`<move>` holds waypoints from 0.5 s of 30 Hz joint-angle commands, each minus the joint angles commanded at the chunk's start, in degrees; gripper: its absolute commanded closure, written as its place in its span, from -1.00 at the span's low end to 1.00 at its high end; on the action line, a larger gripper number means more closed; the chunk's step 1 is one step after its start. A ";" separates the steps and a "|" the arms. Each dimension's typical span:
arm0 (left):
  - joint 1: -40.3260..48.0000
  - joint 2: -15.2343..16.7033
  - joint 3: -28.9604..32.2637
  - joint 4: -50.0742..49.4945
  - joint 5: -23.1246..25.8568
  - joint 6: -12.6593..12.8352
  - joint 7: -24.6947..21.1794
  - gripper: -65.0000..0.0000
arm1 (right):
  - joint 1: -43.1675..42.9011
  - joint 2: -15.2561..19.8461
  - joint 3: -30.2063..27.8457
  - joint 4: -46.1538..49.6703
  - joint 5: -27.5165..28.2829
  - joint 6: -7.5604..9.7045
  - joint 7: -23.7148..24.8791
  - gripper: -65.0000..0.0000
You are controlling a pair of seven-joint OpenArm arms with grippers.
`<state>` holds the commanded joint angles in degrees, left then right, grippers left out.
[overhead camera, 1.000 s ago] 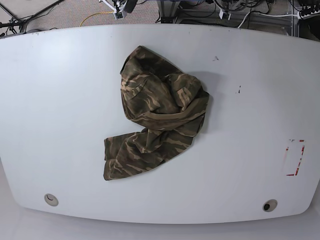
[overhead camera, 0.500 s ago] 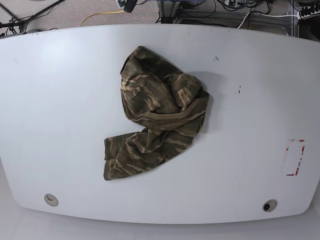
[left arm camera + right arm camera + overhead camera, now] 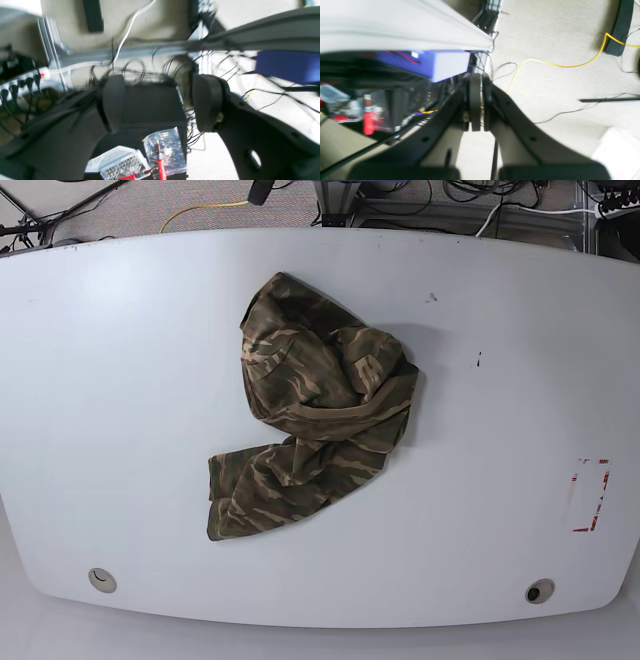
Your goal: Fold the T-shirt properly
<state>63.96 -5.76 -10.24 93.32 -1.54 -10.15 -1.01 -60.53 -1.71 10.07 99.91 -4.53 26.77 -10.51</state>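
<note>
The table [image 3: 480, 540] carries the shirt [image 3: 320, 390], crumpled and untouched, well apart from both sets of fingers. I'd say folding hasn't properly begun; next they must reach it and spread it flat. The left fingers [image 3: 160, 103] stand wide with nothing between, the right fingers [image 3: 480, 102] pressed together, empty.

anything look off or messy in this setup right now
The T-shirt stands out: it lies crumpled and twisted on the table, one part sticking out toward the near left in the base view. That looks odd only against a proper fold. I see no spill or tear.
</note>
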 joint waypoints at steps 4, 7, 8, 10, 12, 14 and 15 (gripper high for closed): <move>3.16 0.35 -2.55 7.82 0.00 0.00 0.00 -0.21 | -1.76 2.11 0.18 6.33 6.59 0.00 -4.40 1.00; 4.31 0.35 -4.40 13.80 0.00 0.00 0.00 -0.21 | -3.25 3.87 0.18 11.60 10.73 -0.26 -6.33 1.00; 4.57 0.35 -4.92 15.38 0.00 0.00 0.00 -0.21 | -3.60 4.04 0.18 12.92 11.52 -0.26 -6.51 1.00; 5.01 0.35 -5.89 17.93 -0.09 0.00 0.00 -0.21 | -3.78 3.96 1.58 14.77 12.40 -0.26 -6.59 1.00; 4.66 0.09 -6.15 19.69 -0.09 0.00 0.00 -0.21 | -2.46 3.34 3.78 15.65 12.48 -0.26 -6.59 1.00; 3.69 -0.79 -6.15 20.22 -0.18 0.00 0.00 -0.21 | -0.62 2.90 4.66 15.65 12.48 -0.09 -6.59 1.00; 3.25 -1.58 -6.07 20.22 -0.18 0.09 0.00 -0.21 | -0.09 2.90 5.54 15.65 12.57 -0.09 -6.59 1.00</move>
<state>67.21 -7.34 -16.31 113.54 -1.71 -10.07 -1.01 -60.62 1.19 15.60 115.56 8.04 26.68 -17.10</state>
